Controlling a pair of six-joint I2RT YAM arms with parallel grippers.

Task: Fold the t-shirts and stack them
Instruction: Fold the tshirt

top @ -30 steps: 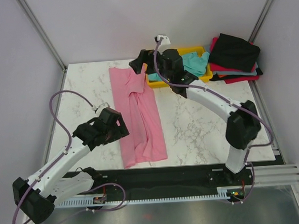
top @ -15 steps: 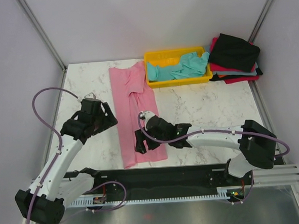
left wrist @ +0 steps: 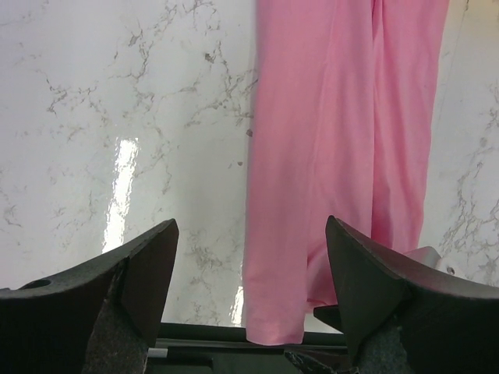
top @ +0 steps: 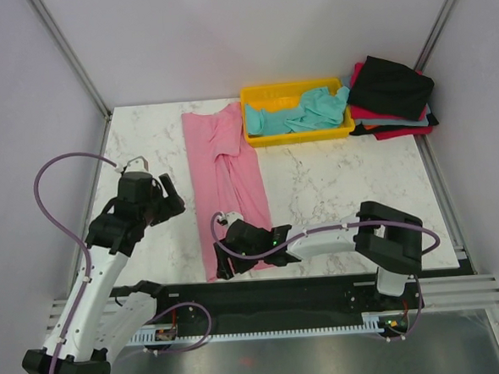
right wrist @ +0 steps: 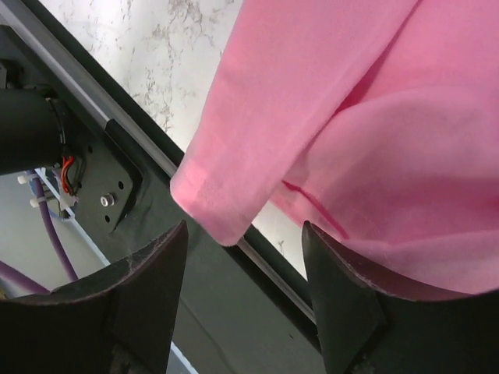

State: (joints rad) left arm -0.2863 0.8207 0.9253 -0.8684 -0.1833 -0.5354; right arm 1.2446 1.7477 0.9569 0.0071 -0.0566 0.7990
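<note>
The pink t-shirt (top: 226, 184) lies as a long narrow folded strip from the table's back to its front edge. Its near corner (right wrist: 226, 195) hangs slightly over the black front rail. My right gripper (top: 223, 261) is open and empty, low at that near left corner, jaws either side of it (right wrist: 242, 234). My left gripper (top: 171, 202) is open and empty above bare marble, left of the strip; the left wrist view (left wrist: 249, 234) shows the pink shirt (left wrist: 335, 148) ahead. The teal t-shirt (top: 308, 109) lies crumpled in the tray. The black t-shirt (top: 392, 85) lies folded on the red one (top: 381, 115).
The yellow tray (top: 259, 137) stands at the back centre, touching the pink strip's far right edge. The folded stack sits at the back right corner. The black front rail (right wrist: 195, 280) runs along the table's near edge. Bare marble (top: 342, 181) lies right of the strip.
My right arm swung from the tray at the back down to the pink shirt's near end. My left arm drew back to the left, off the shirt.
</note>
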